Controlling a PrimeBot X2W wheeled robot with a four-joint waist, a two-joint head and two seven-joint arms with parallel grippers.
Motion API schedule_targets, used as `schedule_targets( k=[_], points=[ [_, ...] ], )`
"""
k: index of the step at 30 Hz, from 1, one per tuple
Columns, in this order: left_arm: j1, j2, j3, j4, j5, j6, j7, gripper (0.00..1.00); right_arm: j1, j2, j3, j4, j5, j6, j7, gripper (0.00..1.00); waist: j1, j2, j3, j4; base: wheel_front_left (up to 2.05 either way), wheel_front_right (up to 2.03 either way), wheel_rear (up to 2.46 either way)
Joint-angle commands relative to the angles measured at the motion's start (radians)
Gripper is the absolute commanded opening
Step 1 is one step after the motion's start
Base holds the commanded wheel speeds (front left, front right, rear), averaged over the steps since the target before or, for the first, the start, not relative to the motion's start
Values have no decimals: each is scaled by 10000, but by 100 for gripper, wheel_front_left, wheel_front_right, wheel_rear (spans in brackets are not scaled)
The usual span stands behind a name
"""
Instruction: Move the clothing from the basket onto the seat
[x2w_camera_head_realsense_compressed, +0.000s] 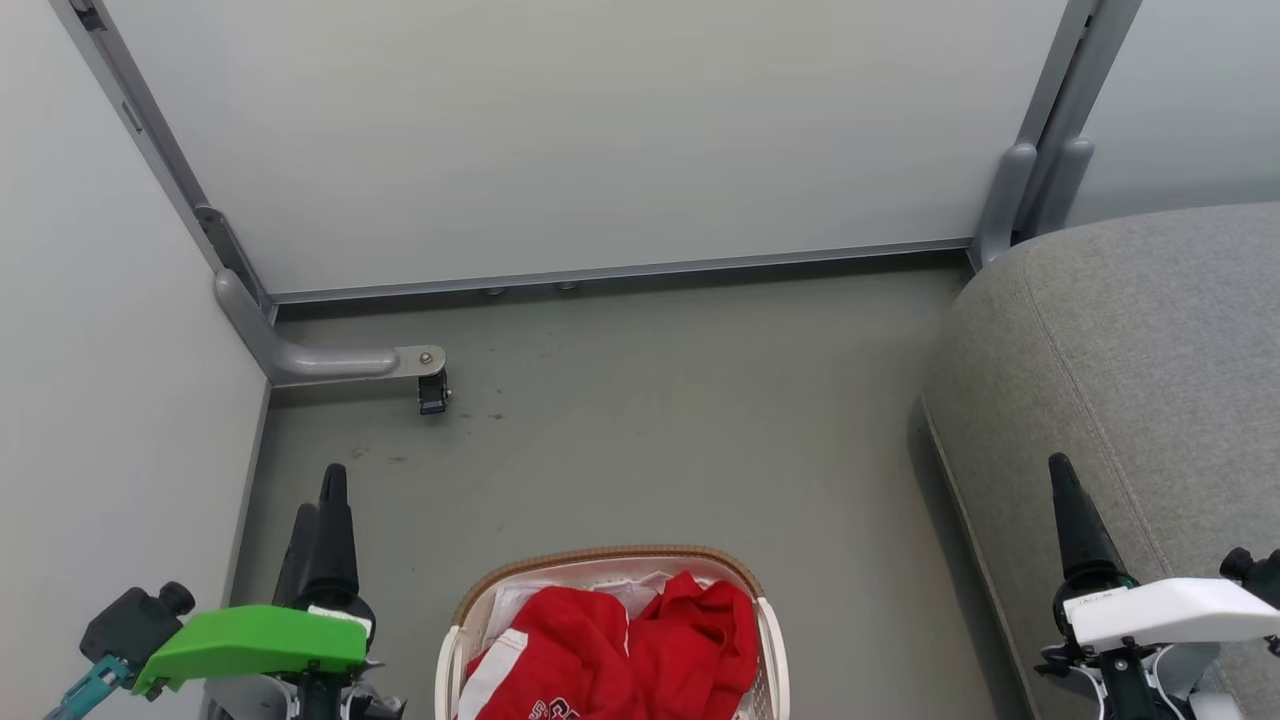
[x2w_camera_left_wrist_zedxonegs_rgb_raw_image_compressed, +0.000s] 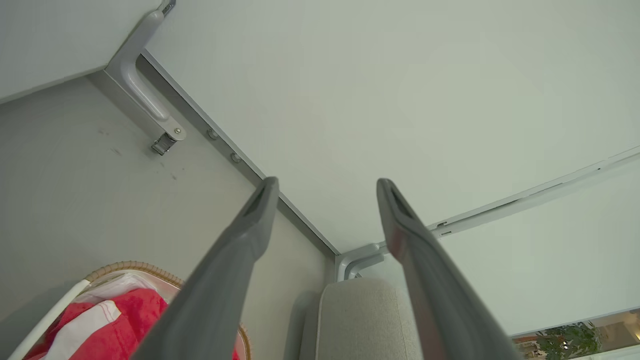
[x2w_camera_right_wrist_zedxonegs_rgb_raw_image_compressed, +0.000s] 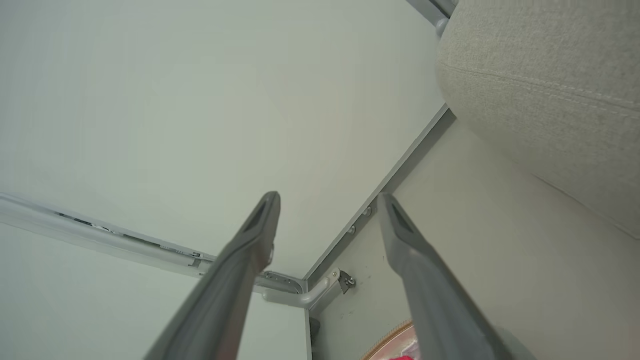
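Currently left hand (x2w_camera_head_realsense_compressed: 320, 500) and right hand (x2w_camera_right_wrist_zedxonegs_rgb_raw_image_compressed: 327, 197) are hovering wide open, empty; clothing (x2w_camera_head_realsense_compressed: 620, 640) is lying in the basket (x2w_camera_head_realsense_compressed: 610, 556) between them, likely needing grasping next.

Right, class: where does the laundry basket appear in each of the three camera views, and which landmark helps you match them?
Head view: basket at bottom centre, cut by the lower edge.
Left wrist view: basket in the bottom left corner.
Right wrist view: a sliver of the basket's tan rim at the bottom edge, right of centre.
Shared landmark: the grey partition foot with castor.
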Motion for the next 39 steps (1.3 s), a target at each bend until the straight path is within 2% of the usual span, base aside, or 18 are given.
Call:
schedule_targets(
  k=[1, 8, 21, 39],
  points=[
    [33, 64, -62, -193, 492, 76, -94, 100, 63, -91, 28, -212, -494, 4, -122, 100, 0, -1, -4, 3, 0, 0, 0],
    [118, 71, -318, -206, 1809, 237, -340, 100, 154, -100, 102, -393, -1979, 3, -366, 100, 0, -1, -17, 6, 0, 0, 0],
    [301, 84, -612, -55, 4004, 470, -719, 100, 327, -119, 121, -524, -3716, 4, -749, 100, 0, -1, -57, 16, 0, 0, 0],
    [561, 102, -799, 269, 5964, 686, -1204, 100, 546, -142, 283, -624, -5975, 4, -1234, 100, 0, -1, -134, 17, 0, 0, 0]
  ],
)
